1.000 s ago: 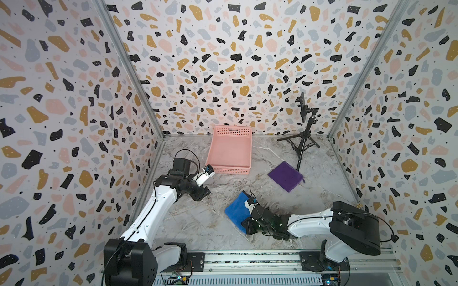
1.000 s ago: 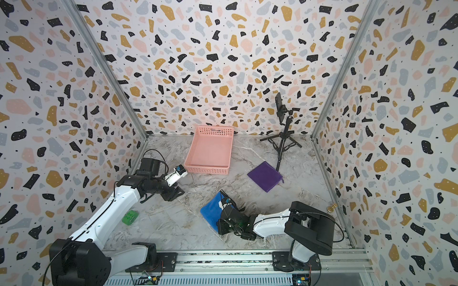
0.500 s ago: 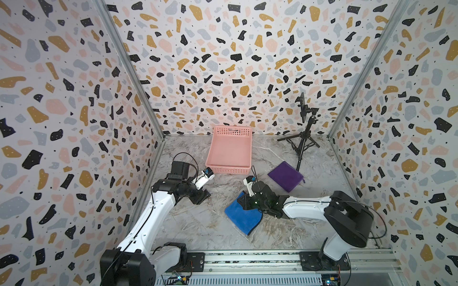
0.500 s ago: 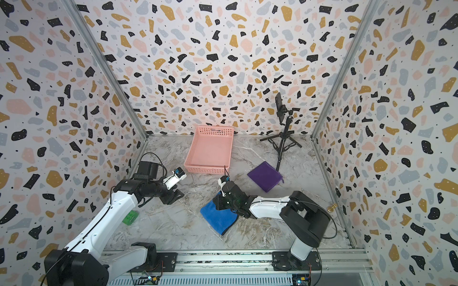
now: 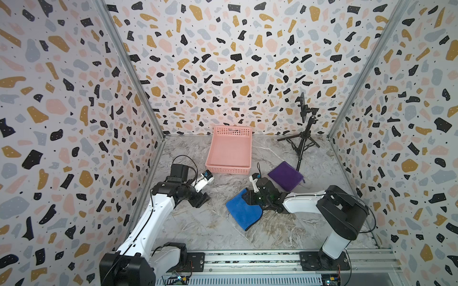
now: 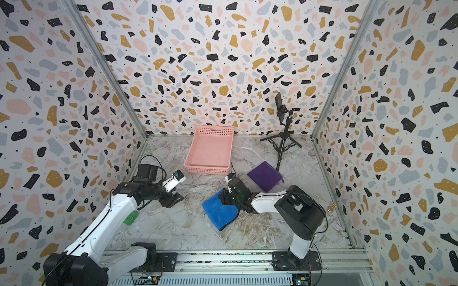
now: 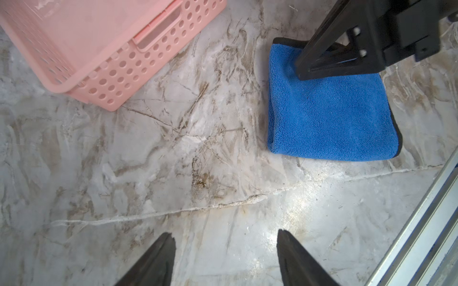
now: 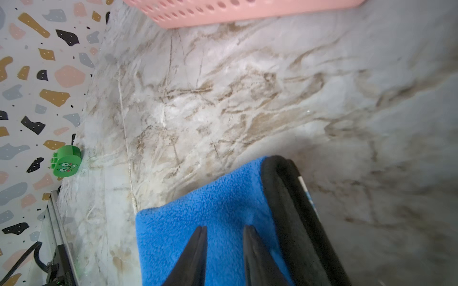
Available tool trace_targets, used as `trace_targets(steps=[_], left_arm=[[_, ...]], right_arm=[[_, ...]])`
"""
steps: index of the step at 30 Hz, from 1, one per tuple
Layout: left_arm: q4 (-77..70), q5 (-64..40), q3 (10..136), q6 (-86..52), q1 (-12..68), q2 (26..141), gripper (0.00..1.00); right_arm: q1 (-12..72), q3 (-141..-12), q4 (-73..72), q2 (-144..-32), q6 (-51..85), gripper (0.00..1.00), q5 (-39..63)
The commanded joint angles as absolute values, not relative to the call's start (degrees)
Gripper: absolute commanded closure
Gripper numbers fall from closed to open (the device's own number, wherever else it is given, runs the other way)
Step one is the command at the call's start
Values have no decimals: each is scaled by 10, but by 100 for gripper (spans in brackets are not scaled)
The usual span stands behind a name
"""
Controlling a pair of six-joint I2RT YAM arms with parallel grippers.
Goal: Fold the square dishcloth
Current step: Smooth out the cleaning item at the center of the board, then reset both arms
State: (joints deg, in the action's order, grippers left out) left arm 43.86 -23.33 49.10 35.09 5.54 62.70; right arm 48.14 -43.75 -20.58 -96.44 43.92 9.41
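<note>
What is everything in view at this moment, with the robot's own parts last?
dishcloth: 1, blue with black trim, folded over, centre front
basket: 1, pink, empty, rear centre
tripod: 1, black, rear right, holding a dark device
second cloth: 1, purple, between basket and tripod
toy block: 1, green, near the left wall
table: 1, grey marble pattern
left end effector: 1, black, open over bare table
right end effector: 1, black, jaws apart over the dishcloth
</note>
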Motion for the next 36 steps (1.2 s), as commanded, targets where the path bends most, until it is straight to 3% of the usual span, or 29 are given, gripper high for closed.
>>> trace_targets(steps=[1, 6, 16, 21, 23, 25, 30, 36], left_arm=[[423, -228, 487, 334, 50, 626, 27], [391, -193, 490, 283, 44, 616, 23], [325, -169, 449, 218, 10, 560, 14], [307, -144, 448, 211, 6, 588, 14], [289, -139, 448, 191, 6, 591, 14], [274, -144, 451, 181, 6, 598, 14], [189, -142, 436, 154, 6, 630, 13], [-5, -116, 359, 108, 6, 656, 13]], right_arm=[[496, -435, -144, -899, 415, 63, 72], [519, -386, -144, -860, 419, 56, 60], [521, -310, -228, -928, 425, 60, 1], [526, -351, -102, -813, 377, 37, -19], [526, -385, -29, -758, 347, 23, -43], [526, -421, 47, -700, 307, 1, -83], [460, -490, 196, -605, 231, 0, -213], [347, -416, 139, -504, 148, 0, -366]])
